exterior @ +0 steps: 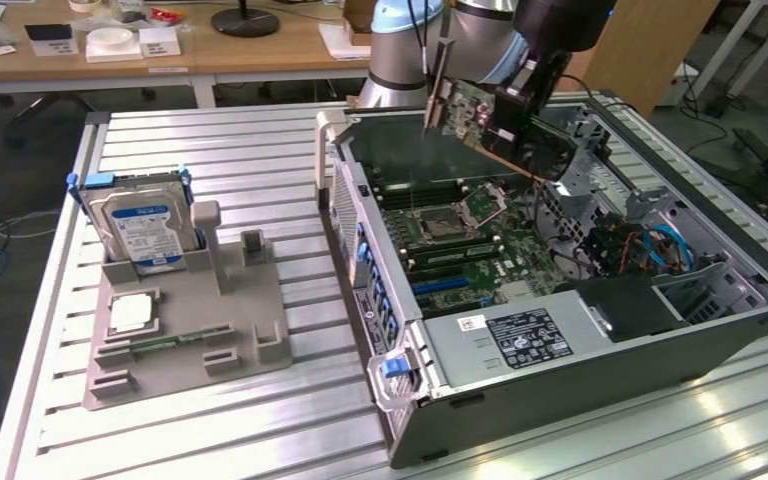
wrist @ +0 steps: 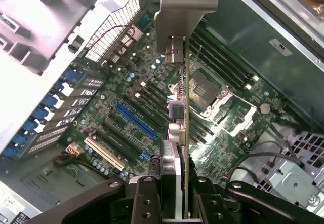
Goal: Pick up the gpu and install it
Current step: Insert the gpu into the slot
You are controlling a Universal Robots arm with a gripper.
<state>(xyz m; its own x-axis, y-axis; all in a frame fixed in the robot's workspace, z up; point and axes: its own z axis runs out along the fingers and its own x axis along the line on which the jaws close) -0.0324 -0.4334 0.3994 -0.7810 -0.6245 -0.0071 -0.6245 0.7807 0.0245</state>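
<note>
The arm (exterior: 404, 45) reaches in from the far side, wrist angled down. Its gripper (exterior: 518, 97) hangs just right of centre in the exterior view, fingers (wrist: 147, 201) clamped on the gpu (exterior: 491, 125).

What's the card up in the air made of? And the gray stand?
The card looks like green circuit board with a dull silver metal bracket at one end. The gray stand looks like matte plastic, though that's a guess.

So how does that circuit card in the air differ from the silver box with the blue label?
The thin green gpu card hangs tilted above the open case, held by the gripper; the silver hard drive stands upright in a grey holder. Card: exposed circuitry; drive: sealed casing. Both are rectangular.
</note>
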